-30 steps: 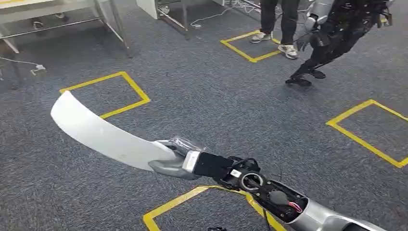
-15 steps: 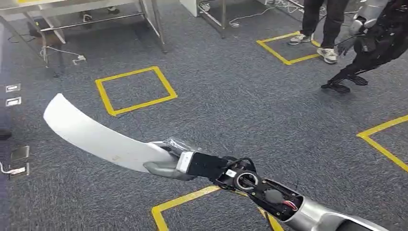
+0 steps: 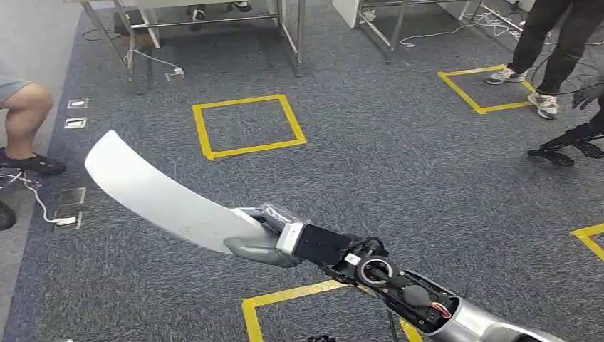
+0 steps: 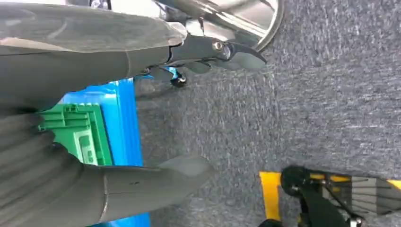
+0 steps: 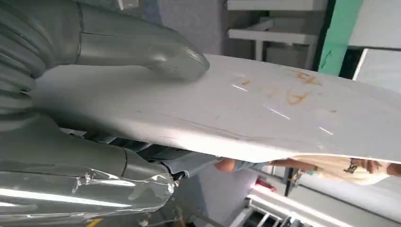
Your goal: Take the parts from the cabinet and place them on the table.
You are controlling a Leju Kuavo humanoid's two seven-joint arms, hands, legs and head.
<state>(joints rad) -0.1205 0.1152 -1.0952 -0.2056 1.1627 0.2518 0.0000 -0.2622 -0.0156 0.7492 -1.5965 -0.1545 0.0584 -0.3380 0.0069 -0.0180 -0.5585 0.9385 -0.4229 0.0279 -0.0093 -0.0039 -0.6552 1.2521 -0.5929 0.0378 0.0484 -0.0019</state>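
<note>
Right hand [image 3: 265, 239] grips the long white curved part [image 3: 157, 192] at its near end; left hand [image 4: 71, 142] open, holding nothing

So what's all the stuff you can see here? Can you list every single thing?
Curved part: one, white, held out over the carpet by the right hand; faint orange marks on it in the right wrist view.
Carpet: one, blue-grey, covers the floor.
Tape squares: one whole yellow one ahead, and parts of three more at the far right, the right edge and the bottom.
Table legs: several, grey metal, at the far end.
Cables: white, on the floor at left, plus floor sockets.
People: one's legs and shoes far right, one's bare leg at left.
Crates: green and blue, left wrist view.
Right hand: grey, grips the part.
Left hand: grey, holds nothing.
</note>
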